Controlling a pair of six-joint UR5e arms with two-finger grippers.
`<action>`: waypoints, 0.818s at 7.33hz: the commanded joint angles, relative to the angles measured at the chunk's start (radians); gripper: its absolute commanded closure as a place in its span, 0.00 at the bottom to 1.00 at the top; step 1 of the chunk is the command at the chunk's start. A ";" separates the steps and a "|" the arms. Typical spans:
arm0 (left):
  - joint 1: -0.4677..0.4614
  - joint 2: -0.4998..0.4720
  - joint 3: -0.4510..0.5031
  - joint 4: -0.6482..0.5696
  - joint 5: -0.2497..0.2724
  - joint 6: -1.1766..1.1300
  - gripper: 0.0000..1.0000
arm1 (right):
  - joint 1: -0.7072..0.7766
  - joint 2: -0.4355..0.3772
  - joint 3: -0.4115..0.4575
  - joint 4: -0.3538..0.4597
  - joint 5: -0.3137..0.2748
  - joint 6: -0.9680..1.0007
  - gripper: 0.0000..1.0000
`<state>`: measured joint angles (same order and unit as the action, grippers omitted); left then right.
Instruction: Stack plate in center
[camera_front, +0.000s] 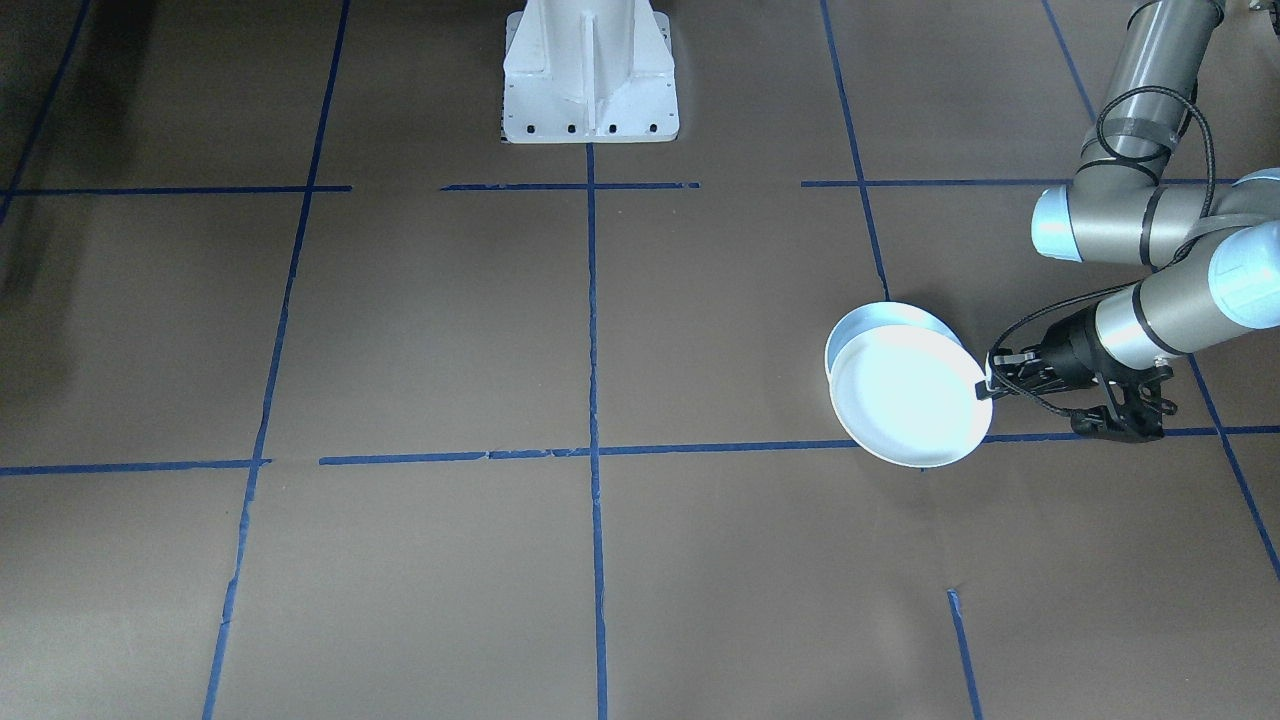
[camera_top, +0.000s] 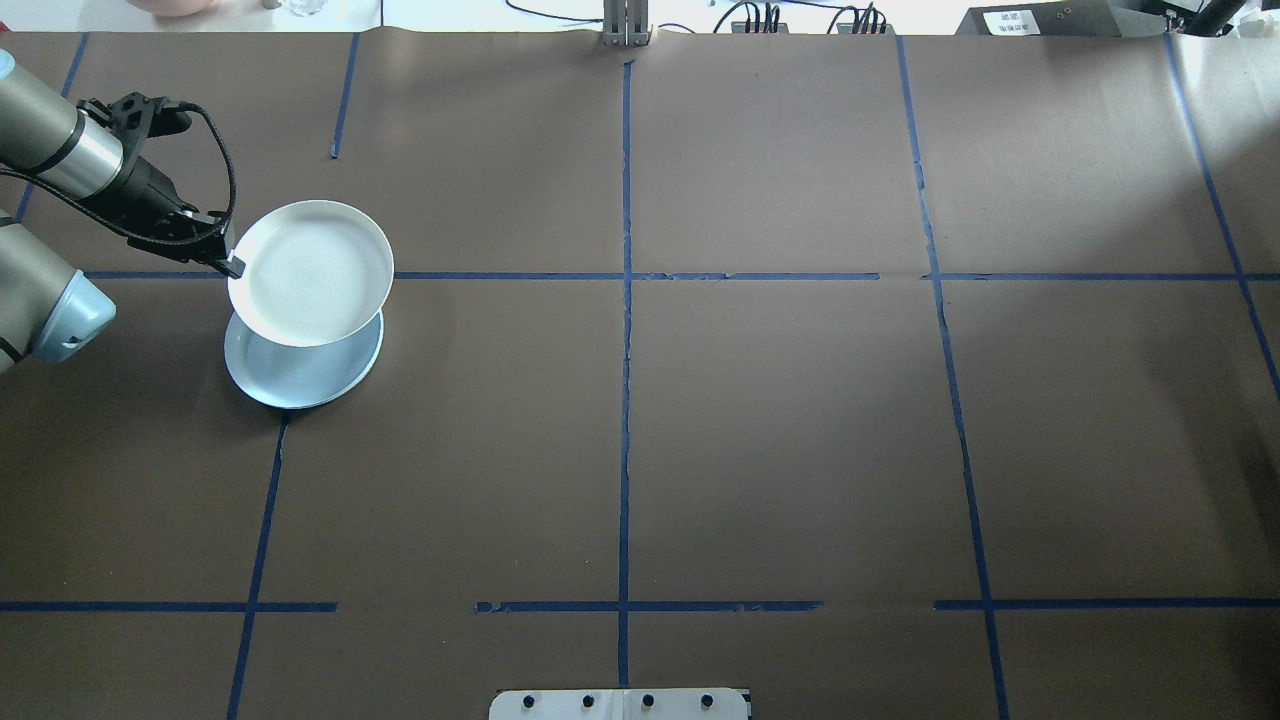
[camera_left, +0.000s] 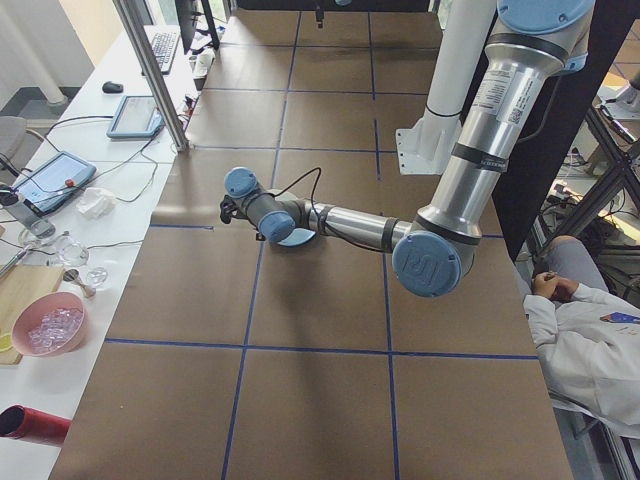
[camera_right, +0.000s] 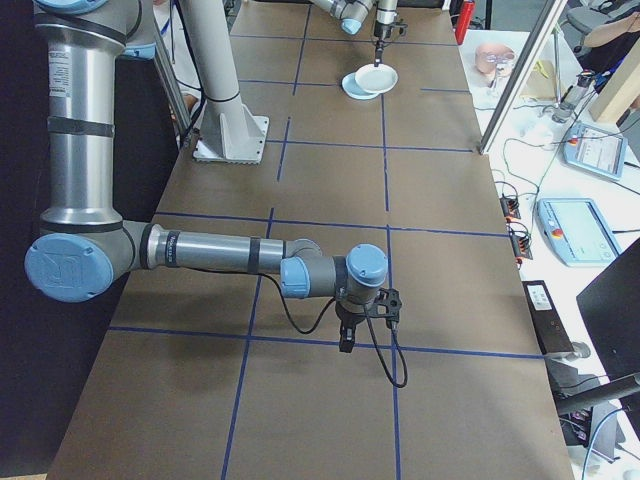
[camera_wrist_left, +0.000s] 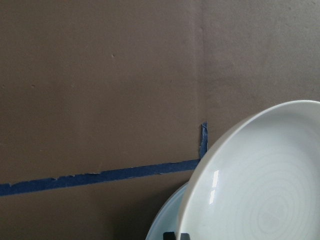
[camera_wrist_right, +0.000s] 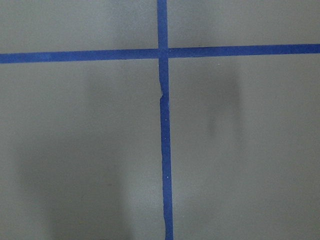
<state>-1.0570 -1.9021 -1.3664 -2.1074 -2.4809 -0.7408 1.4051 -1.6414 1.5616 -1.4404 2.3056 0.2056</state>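
Plate, round white ceramic (camera_top: 312, 272), hangs by its rim in the left claw (camera_top: 232, 262), lifted over a pale blue plate (camera_top: 300, 375); carrying to the desk's (camera_top: 780, 430) centre remains.

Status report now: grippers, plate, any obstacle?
Left gripper shut on round white plate, lifted over round pale-blue plate. Right gripper: empty. Brown table centre shows no obstacle.

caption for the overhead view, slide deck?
Left gripper holds white plate by its rim above light blue plate.
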 joint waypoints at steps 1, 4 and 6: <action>0.011 0.068 -0.055 -0.002 -0.003 0.006 1.00 | 0.000 0.000 0.000 0.000 0.000 0.000 0.00; 0.011 0.081 -0.069 0.001 0.002 0.015 1.00 | 0.000 0.000 0.000 0.000 0.000 0.000 0.00; 0.012 0.081 -0.066 0.003 0.002 0.014 0.51 | 0.000 0.000 0.000 0.000 0.000 0.000 0.00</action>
<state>-1.0460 -1.8214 -1.4346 -2.1052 -2.4792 -0.7269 1.4051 -1.6414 1.5616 -1.4404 2.3056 0.2055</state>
